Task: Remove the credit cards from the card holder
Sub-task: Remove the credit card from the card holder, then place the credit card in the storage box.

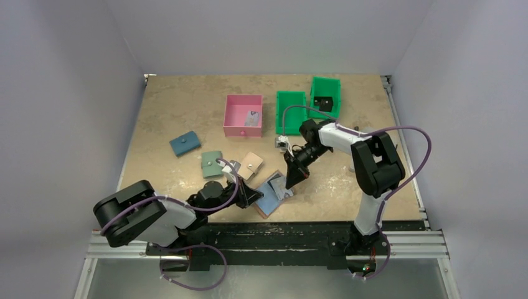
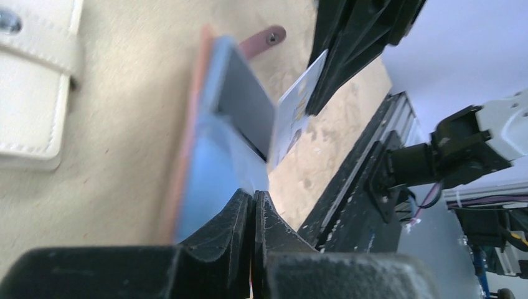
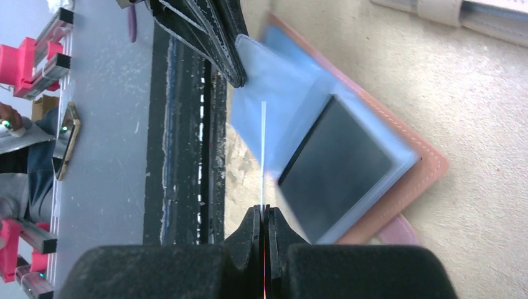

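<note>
My right tool [image 3: 264, 218] pinched tight on the pale grey plastic credit card [image 2: 297, 109], on edge over the open terracotta leather card holder [image 3: 429, 163], left tool [image 2: 254, 208] clamped on its light blue lining [image 3: 274, 81], black plastic card [image 3: 339, 165] inside, near tabletop [image 1: 187, 112] edge.

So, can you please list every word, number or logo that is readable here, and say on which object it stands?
No text can be read in any view.
pale grey card: printed marks, too blurred to read.
black card: no print visible.
card holder: no label visible.
</note>
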Tool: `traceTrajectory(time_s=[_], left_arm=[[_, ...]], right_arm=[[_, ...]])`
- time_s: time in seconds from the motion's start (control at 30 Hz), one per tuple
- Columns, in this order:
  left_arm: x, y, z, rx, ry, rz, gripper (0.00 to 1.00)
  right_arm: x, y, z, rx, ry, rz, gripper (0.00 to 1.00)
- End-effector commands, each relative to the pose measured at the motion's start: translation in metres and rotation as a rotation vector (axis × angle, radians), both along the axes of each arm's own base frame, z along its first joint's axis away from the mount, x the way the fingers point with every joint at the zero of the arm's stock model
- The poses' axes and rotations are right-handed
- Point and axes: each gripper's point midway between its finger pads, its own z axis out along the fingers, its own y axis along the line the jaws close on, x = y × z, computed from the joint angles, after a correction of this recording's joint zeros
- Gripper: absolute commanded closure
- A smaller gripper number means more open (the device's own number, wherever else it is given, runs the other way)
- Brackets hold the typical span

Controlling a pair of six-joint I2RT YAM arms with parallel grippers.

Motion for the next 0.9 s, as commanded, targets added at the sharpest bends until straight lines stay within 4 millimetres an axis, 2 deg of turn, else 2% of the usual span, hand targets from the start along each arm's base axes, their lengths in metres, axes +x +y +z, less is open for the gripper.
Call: traceTrajectory(time_s=[0.0, 0.1, 0.27, 0.47, 0.57, 0.77, 0.87], left_arm=[[-0.002, 0.004, -0.014, 0.013, 0.044, 0.006, 1.00], [-0.002, 0.010, -0.033, 0.054, 0.121, 0.037, 1.00], [-0.002, 0.017, -0.048, 0.113, 0.191, 0.076, 1.00], [-0.002, 0.027, -0.053, 0.196, 0.219, 0.102, 1.00], [-0.001, 0.030, -0.053, 0.233, 0.214, 0.110, 1.00], [0.001, 0.031, -0.052, 0.274, 0.201, 0.104, 1.00], [0.002, 0.030, -0.052, 0.280, 0.195, 0.101, 1.00]], right_arm=[[0.010, -0.002, -0.008, -0.038, -0.007, -0.041, 1.00], [0.011, -0.002, -0.006, -0.037, -0.022, -0.044, 1.00], [0.018, -0.004, 0.005, -0.020, -0.079, -0.061, 1.00], [0.042, -0.014, 0.037, 0.030, -0.213, -0.131, 1.00], [0.065, -0.022, 0.063, 0.052, -0.315, -0.204, 1.00], [0.134, -0.043, 0.132, 0.050, -0.542, -0.368, 1.00], [0.163, -0.042, 0.162, 0.063, -0.647, -0.434, 1.00]])
